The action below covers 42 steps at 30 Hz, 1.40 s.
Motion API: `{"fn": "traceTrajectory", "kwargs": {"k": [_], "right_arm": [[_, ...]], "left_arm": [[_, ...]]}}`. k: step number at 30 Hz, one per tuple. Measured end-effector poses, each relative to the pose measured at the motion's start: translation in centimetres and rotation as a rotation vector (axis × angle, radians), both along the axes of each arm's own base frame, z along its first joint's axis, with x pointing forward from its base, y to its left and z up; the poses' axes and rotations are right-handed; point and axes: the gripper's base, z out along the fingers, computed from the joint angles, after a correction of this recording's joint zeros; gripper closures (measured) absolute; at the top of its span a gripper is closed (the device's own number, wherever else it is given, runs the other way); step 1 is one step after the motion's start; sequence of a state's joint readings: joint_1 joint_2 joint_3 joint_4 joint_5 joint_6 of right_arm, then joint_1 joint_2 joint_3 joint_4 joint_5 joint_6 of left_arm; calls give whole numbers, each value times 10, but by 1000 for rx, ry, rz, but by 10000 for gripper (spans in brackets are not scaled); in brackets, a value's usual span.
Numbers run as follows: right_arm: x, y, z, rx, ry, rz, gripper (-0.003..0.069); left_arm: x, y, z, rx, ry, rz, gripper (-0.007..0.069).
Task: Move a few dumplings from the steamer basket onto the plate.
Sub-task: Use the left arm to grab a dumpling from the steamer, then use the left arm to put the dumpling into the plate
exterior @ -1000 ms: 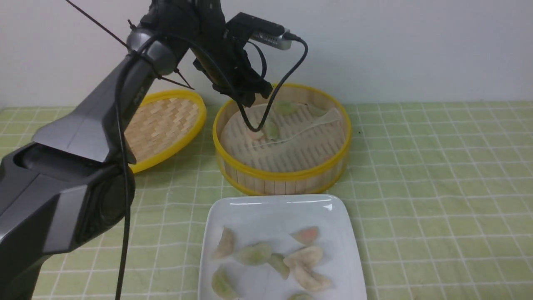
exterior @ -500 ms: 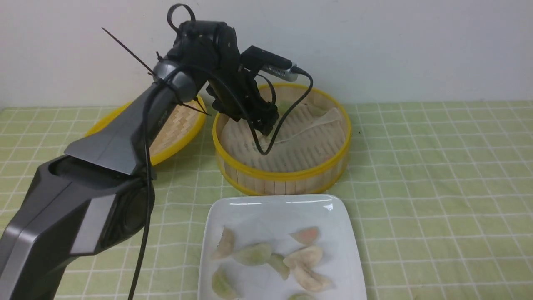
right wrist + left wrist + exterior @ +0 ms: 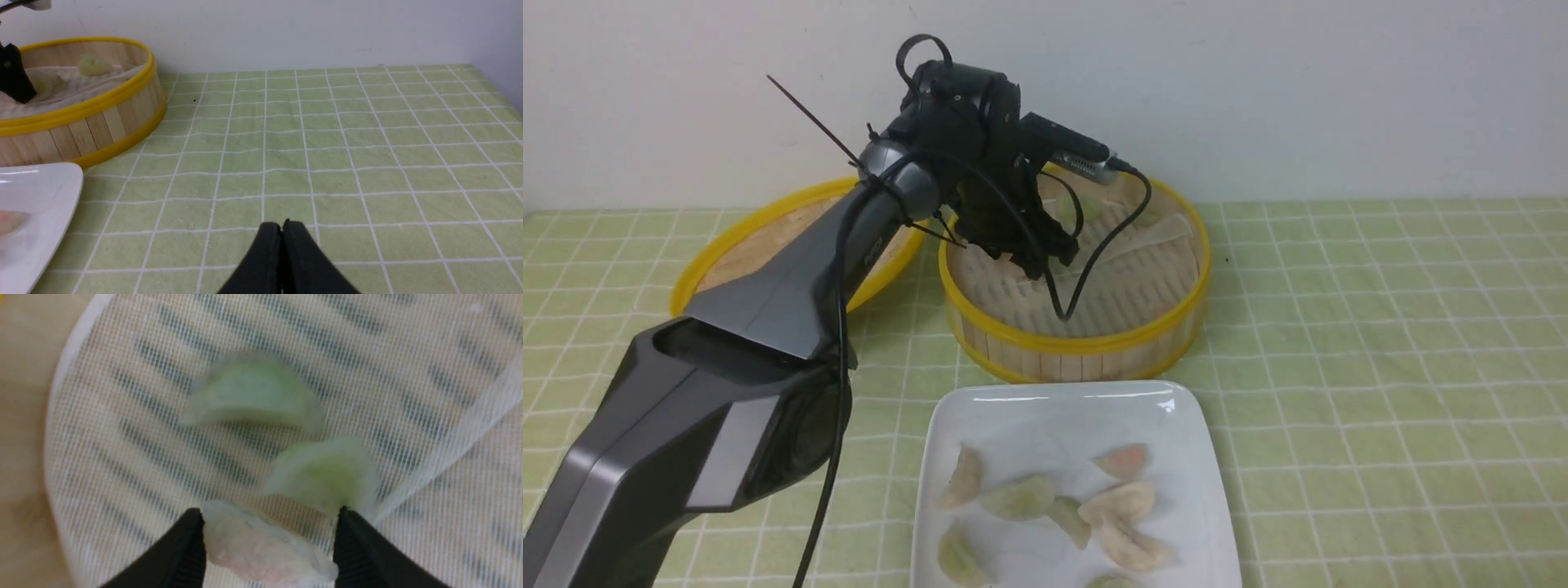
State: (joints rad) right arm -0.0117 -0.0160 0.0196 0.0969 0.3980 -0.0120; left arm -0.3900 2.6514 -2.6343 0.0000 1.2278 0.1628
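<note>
The steamer basket (image 3: 1086, 343) stands mid-table with a whitish liner on its floor. My left gripper (image 3: 1033, 263) is down inside it. In the left wrist view the left gripper (image 3: 268, 512) is closed on a pale pink dumpling (image 3: 261, 551) lying on the liner. Two green dumplings (image 3: 253, 394) (image 3: 327, 473) lie just beyond it. The white plate (image 3: 1062, 408) in front of the basket holds several dumplings (image 3: 1021, 496). My right gripper (image 3: 282, 225) is shut and empty, low over the tablecloth, away from the basket (image 3: 81, 110).
The shallow woven lid (image 3: 768, 214) lies left of the basket, partly behind my left arm. The liner has a folded-over flap (image 3: 1152, 235) at the basket's right. A green checked cloth (image 3: 1380, 351) covers the table. A wall stands close behind.
My left arm has lowered its gripper into the basket, where it now covers the dumplings it hovered above. The plate and its dumplings have not moved.
</note>
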Motion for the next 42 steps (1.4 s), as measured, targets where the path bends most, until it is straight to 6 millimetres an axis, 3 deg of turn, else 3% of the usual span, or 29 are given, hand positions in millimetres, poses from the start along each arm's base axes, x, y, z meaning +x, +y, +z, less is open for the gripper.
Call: {"fn": "traceTrajectory", "kwargs": {"k": [3, 7, 8, 9, 11, 14, 17, 20, 23, 33, 35, 39, 42], "right_arm": [[0, 0, 0, 0, 0, 0, 673], [0, 0, 0, 0, 0, 0, 673], [0, 0, 0, 0, 0, 0, 673], [0, 0, 0, 0, 0, 0, 673], [0, 0, 0, 0, 0, 0, 673], [0, 0, 0, 0, 0, 0, 673], [0, 0, 0, 0, 0, 0, 673], [0, 0, 0, 0, 0, 0, 673], [0, 0, 0, 0, 0, 0, 673], [0, 0, 0, 0, 0, 0, 673], [0, 0, 0, 0, 0, 0, 673], [0, 0, 0, 0, 0, 0, 673], [0, 0, 0, 0, 0, 0, 673]], "left_arm": [[-3, 1, 20, -11, -25, 2, 264], [-14, 2, 73, -85, -92, -2, 264], [-21, 2, 95, -125, -111, -8, 264], [-24, 3, 101, -136, -109, -10, 264], [-47, 5, 138, -203, -109, -25, 264], [-83, 10, 158, -199, -44, -37, 264], [-118, 11, 143, -155, 78, -39, 264], [-156, 9, 112, -87, 228, -64, 264], [-175, 3, 77, -54, 296, -82, 264], [-163, -5, 33, -53, 265, -63, 262], [-162, -5, 30, -51, 273, -60, 219], [-154, -9, 45, -79, 228, -53, 57], [-143, -12, 67, -110, 148, -33, 11]]}}
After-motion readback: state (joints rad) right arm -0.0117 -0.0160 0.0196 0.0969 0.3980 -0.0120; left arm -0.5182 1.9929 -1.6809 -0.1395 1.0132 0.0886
